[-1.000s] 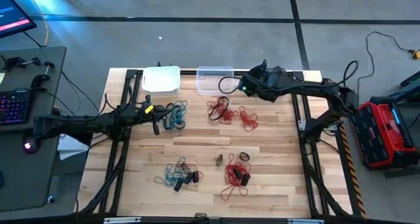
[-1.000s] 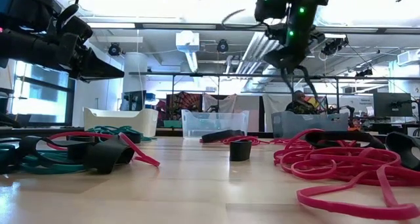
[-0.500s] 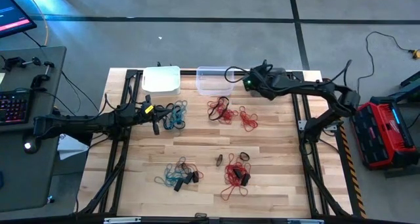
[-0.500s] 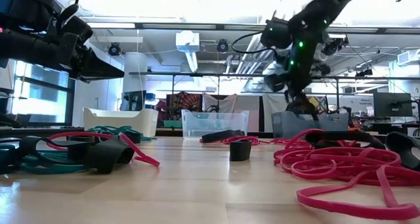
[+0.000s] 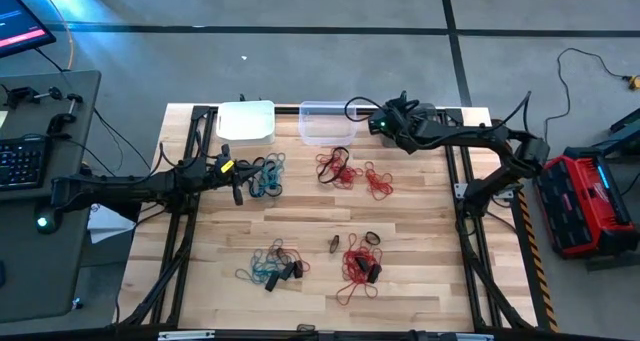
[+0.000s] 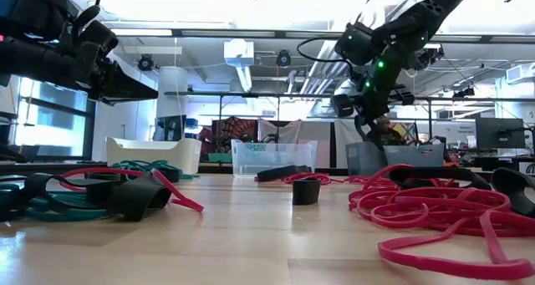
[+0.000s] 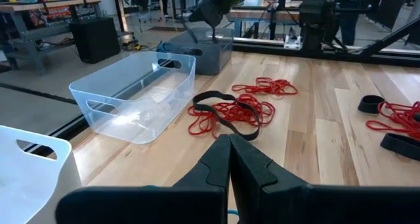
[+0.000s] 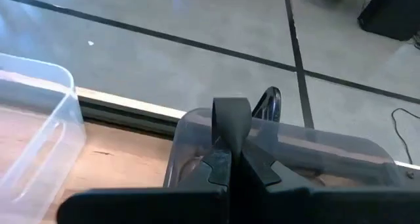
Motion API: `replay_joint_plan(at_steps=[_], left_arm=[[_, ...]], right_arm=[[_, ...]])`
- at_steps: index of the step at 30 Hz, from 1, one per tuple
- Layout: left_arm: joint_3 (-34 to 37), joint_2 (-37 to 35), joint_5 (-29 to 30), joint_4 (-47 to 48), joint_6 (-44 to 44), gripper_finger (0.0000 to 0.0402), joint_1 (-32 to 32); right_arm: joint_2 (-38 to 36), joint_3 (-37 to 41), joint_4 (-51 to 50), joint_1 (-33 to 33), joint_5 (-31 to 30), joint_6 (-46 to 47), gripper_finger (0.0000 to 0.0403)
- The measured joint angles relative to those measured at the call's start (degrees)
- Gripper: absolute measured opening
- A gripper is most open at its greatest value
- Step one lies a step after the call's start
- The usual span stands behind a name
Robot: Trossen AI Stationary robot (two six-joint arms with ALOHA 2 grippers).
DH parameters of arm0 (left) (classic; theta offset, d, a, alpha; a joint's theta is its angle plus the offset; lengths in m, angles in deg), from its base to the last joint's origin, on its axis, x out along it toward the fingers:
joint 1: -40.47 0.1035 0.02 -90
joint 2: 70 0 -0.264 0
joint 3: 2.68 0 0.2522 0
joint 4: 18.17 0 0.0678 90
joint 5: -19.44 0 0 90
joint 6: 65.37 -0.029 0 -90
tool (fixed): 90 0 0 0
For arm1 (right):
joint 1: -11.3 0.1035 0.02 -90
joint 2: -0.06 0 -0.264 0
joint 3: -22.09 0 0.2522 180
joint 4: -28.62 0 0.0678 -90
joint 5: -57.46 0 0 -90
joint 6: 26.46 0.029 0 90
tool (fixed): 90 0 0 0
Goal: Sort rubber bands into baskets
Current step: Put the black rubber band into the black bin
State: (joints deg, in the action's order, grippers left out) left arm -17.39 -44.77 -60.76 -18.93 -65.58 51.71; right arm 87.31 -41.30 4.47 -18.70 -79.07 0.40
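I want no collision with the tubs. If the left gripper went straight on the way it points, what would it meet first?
Probably the red rubber bands with a black band across them, lying directly ahead of the shut left gripper. The clear basket sits off to one side, though depth is uncertain.

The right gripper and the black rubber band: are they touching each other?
Touching. In the right wrist view, the right gripper has its fingers shut on a black rubber band, whose loop sticks up from between them, above the dark grey basket.
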Motion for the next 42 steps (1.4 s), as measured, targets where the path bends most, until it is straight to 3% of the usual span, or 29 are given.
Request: replay_joint_plan(at_steps=[6, 17, 23, 27, 36, 42], left_arm=[[0.00, 0.01, 0.02, 0.00, -0.04, 0.0000, 0.00], [0.00, 0.01, 0.04, 0.02, -0.02, 0.0000, -0.01], [0.00, -0.01, 0.02, 0.02, -0.02, 0.0000, 0.00], [0.00, 0.01, 0.02, 0.00, 0.00, 0.0000, 0.00], [0.00, -0.01, 0.90, -0.35, -0.46, 0.0000, 0.00], [0.00, 0.00, 0.87, -0.35, -0.46, 0.0000, 0.00]], right_arm=[[-0.09, 0.00, -0.63, -0.40, -0.20, -0.30, 0.0000], [-0.11, 0.00, -15.14, -6.03, 3.04, -1.34, 0.0000], [-0.11, 0.00, -17.71, -8.06, 3.34, -1.93, 0.0002], [-0.11, 0.00, -17.69, -8.29, 3.52, -4.13, 0.0032], [-0.11, -1.60, -19.28, -8.37, 2.87, -4.45, 0.0153], [-0.12, -4.28, -21.87, -8.39, 3.86, -5.57, 0.0163]])
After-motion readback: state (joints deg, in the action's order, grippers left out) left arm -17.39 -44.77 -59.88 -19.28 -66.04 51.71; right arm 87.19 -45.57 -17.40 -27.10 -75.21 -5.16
